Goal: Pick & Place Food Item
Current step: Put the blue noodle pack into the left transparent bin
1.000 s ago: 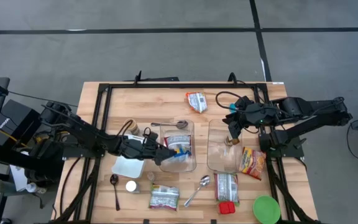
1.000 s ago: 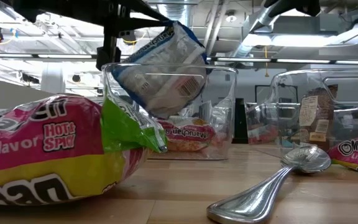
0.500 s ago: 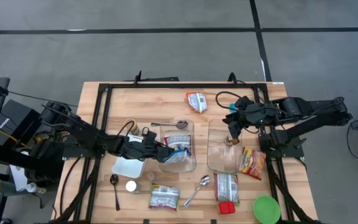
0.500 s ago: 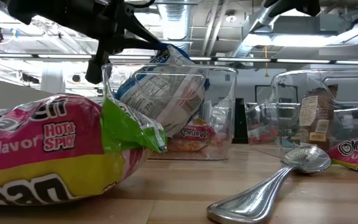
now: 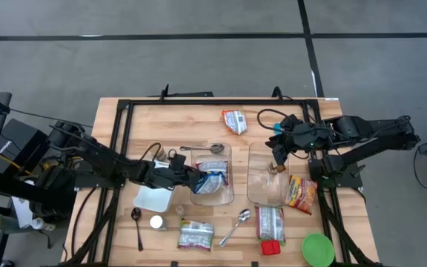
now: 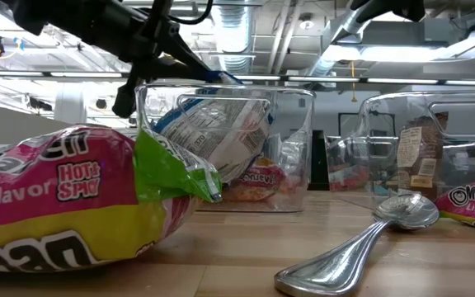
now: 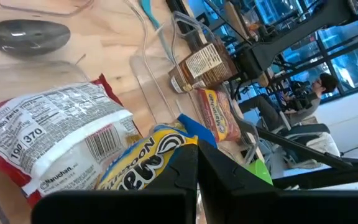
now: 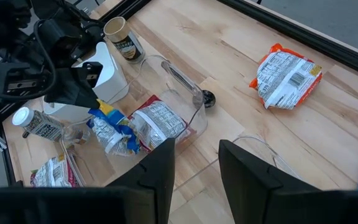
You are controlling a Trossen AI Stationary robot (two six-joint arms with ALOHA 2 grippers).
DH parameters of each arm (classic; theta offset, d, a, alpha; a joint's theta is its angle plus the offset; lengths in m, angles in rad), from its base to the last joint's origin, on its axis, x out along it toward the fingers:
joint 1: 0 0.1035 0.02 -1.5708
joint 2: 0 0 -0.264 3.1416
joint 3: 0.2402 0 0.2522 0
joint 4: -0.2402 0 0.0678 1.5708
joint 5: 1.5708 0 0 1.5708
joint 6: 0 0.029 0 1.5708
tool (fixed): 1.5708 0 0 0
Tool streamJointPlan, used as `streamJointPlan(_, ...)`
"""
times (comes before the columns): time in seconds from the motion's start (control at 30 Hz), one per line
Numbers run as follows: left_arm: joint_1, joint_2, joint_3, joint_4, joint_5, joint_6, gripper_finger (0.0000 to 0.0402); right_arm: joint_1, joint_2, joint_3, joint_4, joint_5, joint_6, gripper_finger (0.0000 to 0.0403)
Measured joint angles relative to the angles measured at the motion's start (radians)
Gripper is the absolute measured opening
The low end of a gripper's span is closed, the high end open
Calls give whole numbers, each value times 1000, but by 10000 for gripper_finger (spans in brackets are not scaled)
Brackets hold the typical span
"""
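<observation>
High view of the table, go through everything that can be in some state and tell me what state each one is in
left gripper: shut on the blue-and-yellow packet, at the left clear bin's rim.
blue-and-yellow packet: held, hanging into the left bin.
left clear bin: upright, a red ramen packet inside.
right gripper: hovering over the right clear bin, holding nothing, jaws parted.
green bowl: upright.
spoon: lying flat.

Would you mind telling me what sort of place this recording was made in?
Probably a robotics lab or workshop: a wooden table in a black frame stands on a grey concrete floor, with exposed ducts overhead and a person seated in the room beyond.
</observation>
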Motion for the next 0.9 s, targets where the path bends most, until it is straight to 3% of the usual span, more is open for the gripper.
streamJointPlan(0.2,4,0,0,1,135,1,0,0,0,0,0,0,0,119)
streamJointPlan(0.47,4,0,-1,26,213,3,9,0,0,0,0,0,0,119)
streamJointPlan(0.9,4,0,-1,20,275,6,119,0,0,0,0,0,0,119)
